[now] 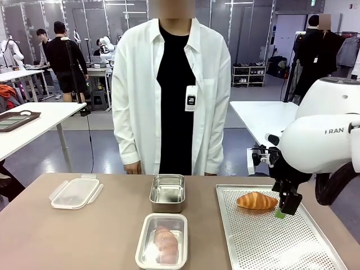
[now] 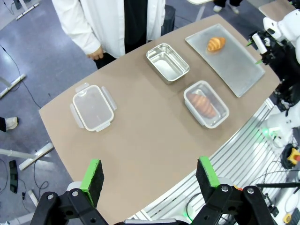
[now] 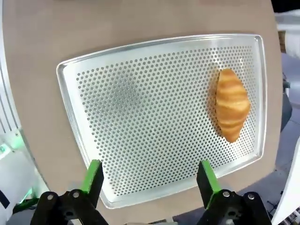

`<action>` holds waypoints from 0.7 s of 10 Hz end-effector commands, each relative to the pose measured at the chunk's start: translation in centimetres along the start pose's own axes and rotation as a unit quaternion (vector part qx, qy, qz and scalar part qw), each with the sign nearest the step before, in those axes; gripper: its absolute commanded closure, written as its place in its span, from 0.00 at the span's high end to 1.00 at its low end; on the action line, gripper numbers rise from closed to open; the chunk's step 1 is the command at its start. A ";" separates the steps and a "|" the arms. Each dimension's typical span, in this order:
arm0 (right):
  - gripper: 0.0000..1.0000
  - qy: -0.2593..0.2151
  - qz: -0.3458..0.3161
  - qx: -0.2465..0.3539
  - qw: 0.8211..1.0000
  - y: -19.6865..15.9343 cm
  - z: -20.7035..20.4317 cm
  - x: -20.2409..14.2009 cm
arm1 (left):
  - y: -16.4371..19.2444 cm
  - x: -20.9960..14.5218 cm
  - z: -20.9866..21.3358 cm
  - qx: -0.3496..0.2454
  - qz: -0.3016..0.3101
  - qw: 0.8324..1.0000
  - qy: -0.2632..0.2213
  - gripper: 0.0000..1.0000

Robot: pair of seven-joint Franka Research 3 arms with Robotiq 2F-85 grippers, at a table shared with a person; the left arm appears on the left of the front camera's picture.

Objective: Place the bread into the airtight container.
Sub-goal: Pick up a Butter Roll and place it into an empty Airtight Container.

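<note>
Right gripper (image 3: 150,171) wide, empty, hovering over perforated tray (image 3: 140,103); croissant (image 3: 231,104) on tray untouched. Left gripper (image 2: 150,174) wide, empty.

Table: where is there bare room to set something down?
Bare tabletop at the near left, between the lid and the container holding bread. The tray is free nearer than the croissant. Crowded: the middle, with the empty container close behind the bread one.
</note>
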State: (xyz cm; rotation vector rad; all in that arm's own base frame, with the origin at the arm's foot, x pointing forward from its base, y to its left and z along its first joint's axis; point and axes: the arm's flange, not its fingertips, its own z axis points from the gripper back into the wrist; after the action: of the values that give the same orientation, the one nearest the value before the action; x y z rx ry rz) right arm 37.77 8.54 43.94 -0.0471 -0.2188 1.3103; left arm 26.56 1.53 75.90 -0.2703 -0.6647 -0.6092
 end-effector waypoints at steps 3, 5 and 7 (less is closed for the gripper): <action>1.00 0.001 -0.006 -0.004 1.000 -2.3 -1.9 0.4 | 0.0 0.1 0.1 -0.003 -0.008 1.000 0.000 1.00; 1.00 -0.033 0.032 -0.021 0.999 -5.6 -3.3 1.6 | 0.0 0.1 0.1 -0.003 -0.008 1.000 0.000 1.00; 1.00 -0.023 0.068 -0.023 0.997 -9.1 -6.2 2.0 | 0.0 0.1 0.1 -0.003 -0.008 1.000 0.000 1.00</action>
State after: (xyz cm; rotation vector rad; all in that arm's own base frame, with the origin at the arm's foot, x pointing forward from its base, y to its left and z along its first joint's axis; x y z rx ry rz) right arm 45.65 9.02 40.63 -0.0983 -0.2775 1.3838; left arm 26.55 1.53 75.91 -0.2703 -0.6650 -0.6092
